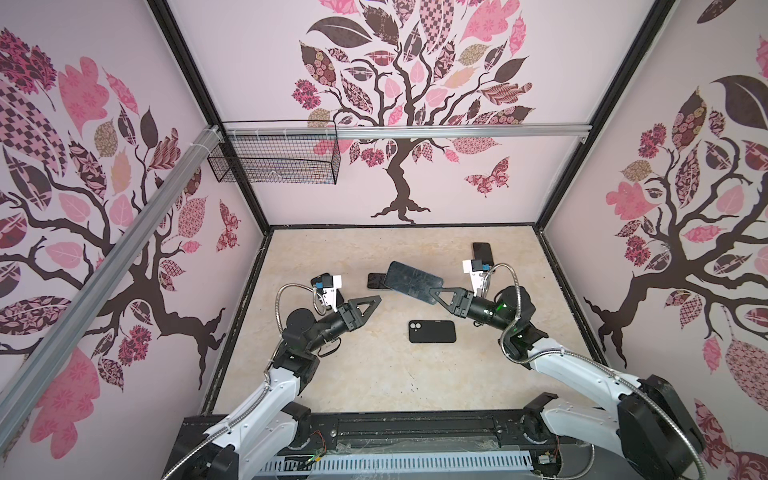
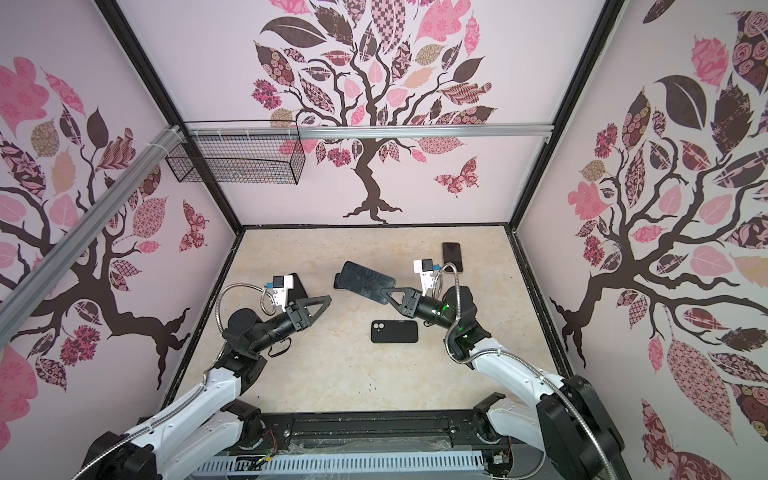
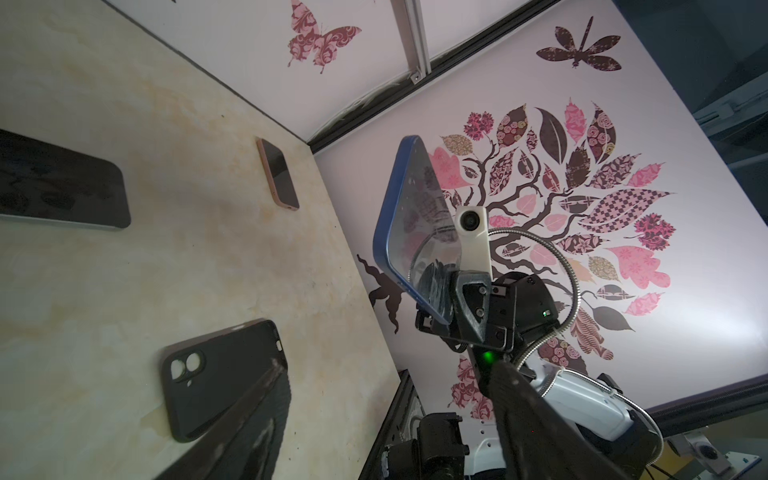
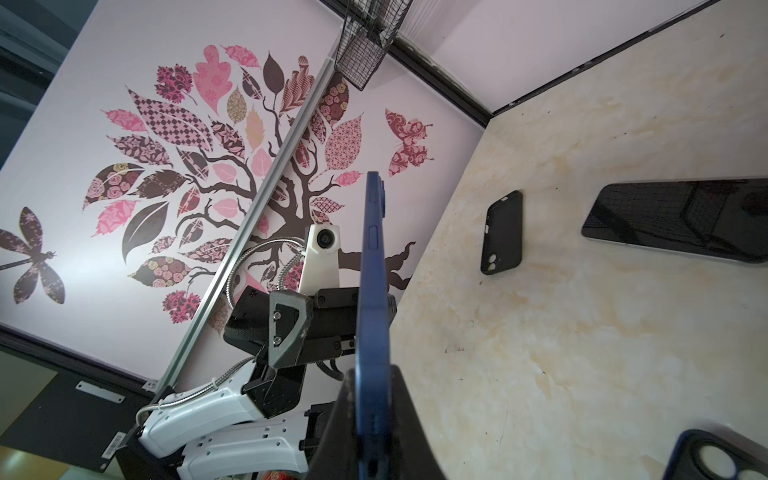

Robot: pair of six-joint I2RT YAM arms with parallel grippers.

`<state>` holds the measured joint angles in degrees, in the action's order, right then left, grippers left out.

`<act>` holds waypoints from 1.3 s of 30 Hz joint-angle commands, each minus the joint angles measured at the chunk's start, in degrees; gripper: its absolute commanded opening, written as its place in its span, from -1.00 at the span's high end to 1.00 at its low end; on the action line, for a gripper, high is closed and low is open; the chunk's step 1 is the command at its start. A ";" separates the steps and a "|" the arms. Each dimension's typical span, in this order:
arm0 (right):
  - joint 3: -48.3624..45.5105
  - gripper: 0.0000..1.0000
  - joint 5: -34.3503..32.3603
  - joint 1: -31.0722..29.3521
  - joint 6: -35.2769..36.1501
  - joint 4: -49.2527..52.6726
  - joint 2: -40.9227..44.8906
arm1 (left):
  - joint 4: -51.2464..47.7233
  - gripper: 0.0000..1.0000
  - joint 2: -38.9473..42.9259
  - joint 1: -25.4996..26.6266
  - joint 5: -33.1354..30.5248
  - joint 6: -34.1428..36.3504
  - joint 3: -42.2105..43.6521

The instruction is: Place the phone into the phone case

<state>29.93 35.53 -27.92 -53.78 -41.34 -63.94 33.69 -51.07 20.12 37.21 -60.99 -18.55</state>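
My right gripper point(image 1: 433, 291) point(image 4: 372, 384) is shut on one short end of a blue phone point(image 1: 411, 280) point(image 2: 365, 282) point(image 3: 415, 232) point(image 4: 374, 270). The phone hangs tilted above the table, dark screen upward. A black phone case point(image 1: 432, 331) point(image 2: 394, 331) point(image 3: 224, 378) point(image 4: 715, 457) lies flat on the table below and in front of it, camera cutout to the left. My left gripper point(image 1: 376, 299) point(image 2: 326, 299) point(image 3: 386, 365) is open with nothing between its fingers, just left of the phone's free end and apart from it.
A second dark phone point(image 1: 376, 281) point(image 3: 62, 187) point(image 4: 681, 224) lies on the table partly under the held one. A pink-cased phone point(image 1: 482, 251) point(image 3: 278, 174) lies at the back right. Another black case point(image 2: 297, 286) point(image 4: 500, 232) sits by the left wrist. A wire basket point(image 1: 274, 162) hangs on the back wall.
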 commanded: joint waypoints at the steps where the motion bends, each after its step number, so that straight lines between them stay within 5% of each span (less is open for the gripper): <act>1: 3.76 1.00 -1.62 1.42 6.46 11.07 3.41 | -11.75 -0.61 1.60 -0.34 0.67 6.97 -3.82; 12: 7.15 1.00 1.00 12.00 19.17 37.50 7.76 | -46.03 -0.63 -2.85 -0.20 -5.38 24.85 -13.92; 18: 8.59 1.00 3.95 13.19 26.57 49.55 6.01 | -50.93 -0.77 -8.90 4.47 -11.17 28.19 -17.21; 24: 9.18 1.00 14.16 13.24 28.07 51.78 0.92 | -52.14 -0.82 -13.11 8.42 -14.02 29.95 -20.03; 39: 13.50 1.00 11.03 13.28 34.26 59.25 -9.72 | -49.90 -0.77 -16.93 8.71 -13.48 32.70 -20.21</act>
<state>40.23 45.06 -14.85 -21.96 17.21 -72.23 -17.65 -67.00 28.56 24.45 -30.17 -35.57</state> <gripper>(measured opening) 0.116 0.888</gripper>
